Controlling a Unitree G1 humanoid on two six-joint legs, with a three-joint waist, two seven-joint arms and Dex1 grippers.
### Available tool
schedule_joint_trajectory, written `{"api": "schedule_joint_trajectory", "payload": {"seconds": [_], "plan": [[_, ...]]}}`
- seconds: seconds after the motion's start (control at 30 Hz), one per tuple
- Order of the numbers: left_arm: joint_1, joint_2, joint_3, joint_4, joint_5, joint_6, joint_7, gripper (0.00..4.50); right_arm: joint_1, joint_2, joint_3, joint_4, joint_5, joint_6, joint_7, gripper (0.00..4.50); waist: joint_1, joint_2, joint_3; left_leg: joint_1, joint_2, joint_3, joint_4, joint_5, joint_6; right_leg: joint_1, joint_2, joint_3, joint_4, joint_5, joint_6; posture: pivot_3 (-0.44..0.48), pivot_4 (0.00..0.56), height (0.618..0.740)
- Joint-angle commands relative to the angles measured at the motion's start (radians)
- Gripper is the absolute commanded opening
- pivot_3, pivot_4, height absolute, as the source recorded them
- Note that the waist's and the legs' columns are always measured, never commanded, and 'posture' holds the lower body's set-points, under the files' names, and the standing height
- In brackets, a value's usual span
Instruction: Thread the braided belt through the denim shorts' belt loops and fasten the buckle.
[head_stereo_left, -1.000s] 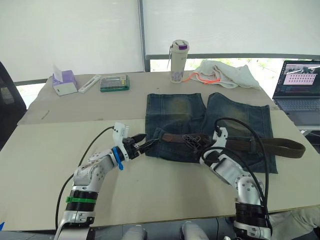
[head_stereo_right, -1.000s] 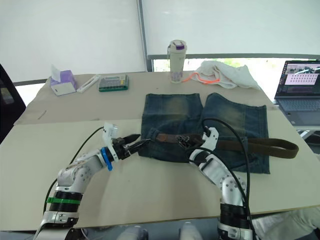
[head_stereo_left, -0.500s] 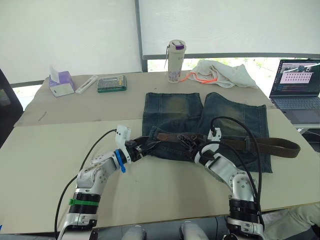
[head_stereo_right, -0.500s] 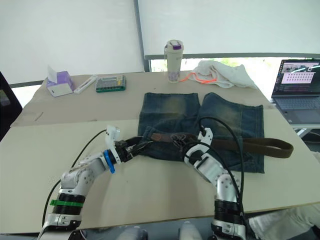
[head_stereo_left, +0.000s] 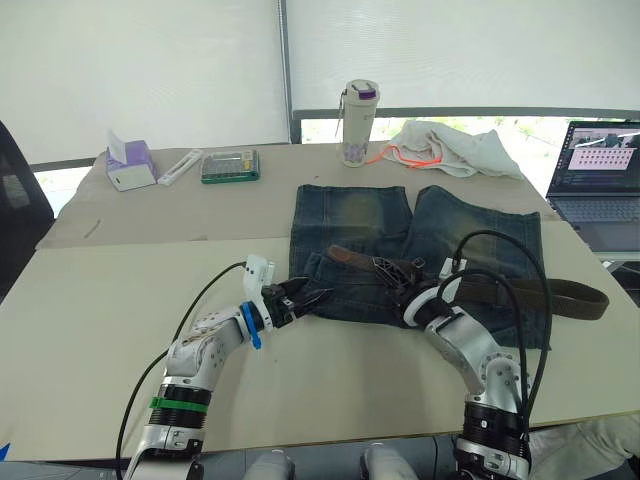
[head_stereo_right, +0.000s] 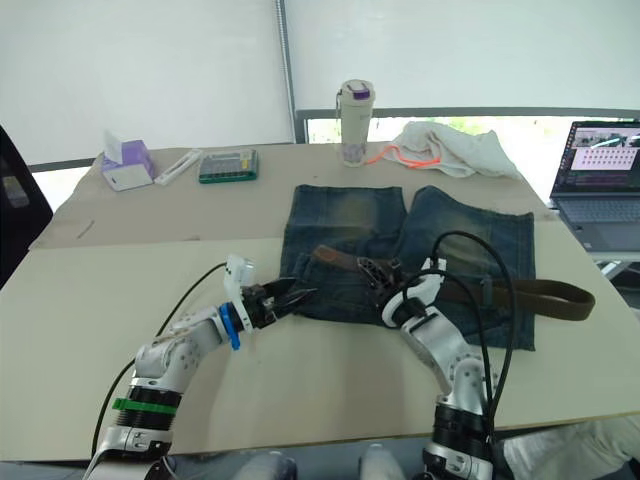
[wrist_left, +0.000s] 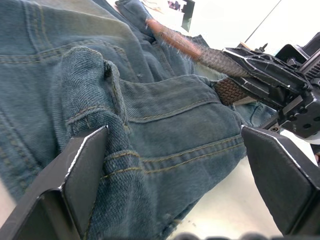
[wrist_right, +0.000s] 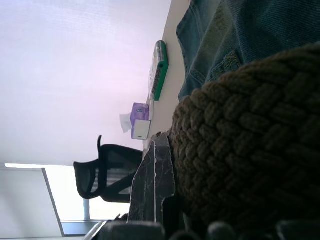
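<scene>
Gripping the belt (head_stereo_left: 480, 289) over the waistband, the right gripper (head_stereo_left: 400, 274) holds it on the shorts (head_stereo_left: 420, 245) mid-table. Left gripper (head_stereo_left: 308, 301) stands wide apart at the shorts' near-left waist corner, one finger (wrist_left: 85, 165) touching denim.

The denim shorts (wrist_left: 165, 115) were coarse woven cotton, matt, with raised stitched seams and faded patches on the legs. The braided belt (wrist_right: 250, 150) was a rough, plaited weave, dull brown, fuzzy where its end stuck out. My left gripper (wrist_left: 175, 170) had fingers (wrist_left: 85, 170) of hard, smooth black plastic with a faint sheen. The table (head_stereo_left: 100, 300) looked matt and smooth, like pale laminate. The white cloth (head_stereo_left: 455, 147) lay soft and crumpled.
</scene>
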Motion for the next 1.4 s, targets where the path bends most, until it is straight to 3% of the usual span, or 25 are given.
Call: {"api": "schedule_joint_trajectory", "payload": {"seconds": [0.03,0.53,0.67,1.03,1.4], "plan": [[-0.008,-0.012,-0.013,-0.006,0.002,-0.018,-0.012,4.46,-0.028,-0.017,0.003,-0.069,0.098,-0.030,-0.034,0.00,0.001,0.000,0.000,0.000,0.000,0.000,0.000,0.000,0.000,0.000,0.000,0.000,0.000,0.000,0.000,0.000,0.150,0.740],[0.010,-0.027,-0.013,-0.019,0.012,-0.024,0.003,4.46,-0.045,-0.046,0.104,-0.100,0.271,-0.110,-0.140,0.00,0.007,0.000,0.000,0.000,0.000,0.000,0.000,0.000,0.000,0.000,0.000,0.000,0.000,0.000,0.000,0.000,0.150,0.740],[0.017,-0.023,0.000,-0.033,0.001,-0.014,0.009,4.46,-0.021,-0.098,0.167,-0.069,0.101,-0.098,-0.092,0.00,0.007,0.000,0.000,0.000,0.000,0.001,0.000,0.000,0.000,0.000,0.000,0.000,0.000,0.000,0.000,0.000,0.150,0.740],[0.039,0.015,0.050,-0.056,-0.044,0.019,-0.004,4.46,0.044,-0.167,0.216,-0.045,-0.158,-0.095,0.046,0.00,0.012,0.000,0.000,0.000,0.000,0.001,0.000,0.000,0.000,0.000,0.000,0.000,0.000,0.000,0.000,0.000,0.150,0.740],[0.045,0.009,0.058,-0.092,-0.085,0.034,-0.012,4.46,0.008,-0.097,0.242,-0.038,-0.256,-0.090,0.066,0.00,0.010,0.000,0.000,0.000,0.001,0.001,0.000,0.000,0.000,0.000,0.001,0.000,0.000,0.000,0.000,0.000,0.150,0.740]]}}
